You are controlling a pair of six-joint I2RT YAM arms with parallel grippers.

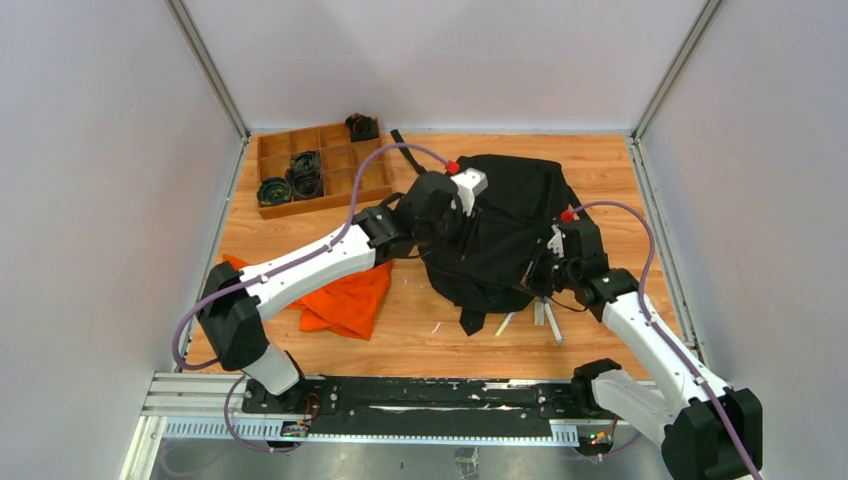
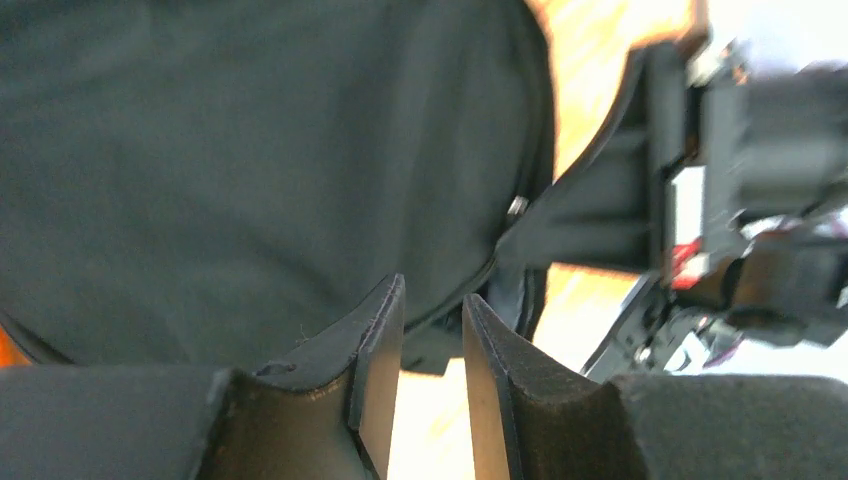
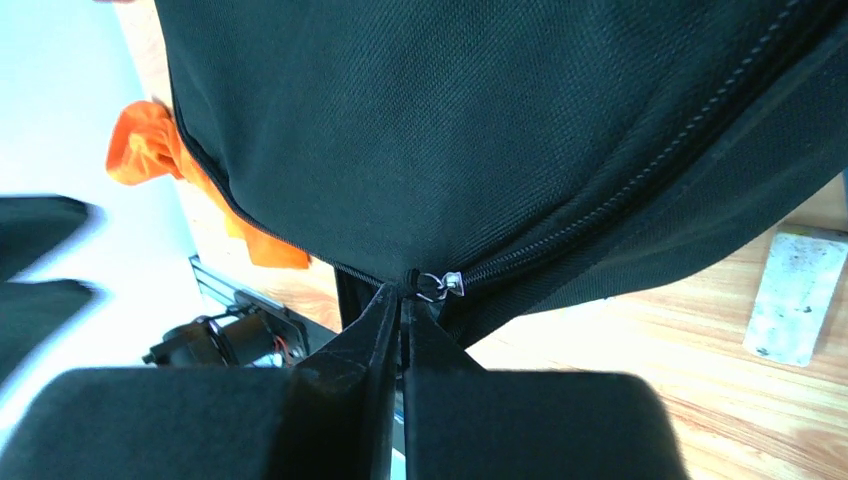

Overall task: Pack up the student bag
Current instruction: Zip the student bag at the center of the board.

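The student bag [image 1: 510,215] is a large black fabric backpack lying in the middle of the wooden table. My right gripper [image 1: 545,272] is at the bag's near right edge. In the right wrist view it [image 3: 402,297] is shut on the pull of the bag's zipper [image 3: 440,284], and the bag [image 3: 450,130] rests on the table. My left gripper [image 1: 452,222] is at the bag's left side. In the left wrist view its jaws [image 2: 433,305] stand a little apart with nothing between them, just off the bag's edge [image 2: 250,170].
An orange cloth [image 1: 345,298] lies left of the bag under my left arm. A wooden compartment tray [image 1: 318,172] with dark rolls stands at the back left. Pens and small white items [image 1: 545,320] lie near the bag's front; a white block [image 3: 797,292] lies on the table.
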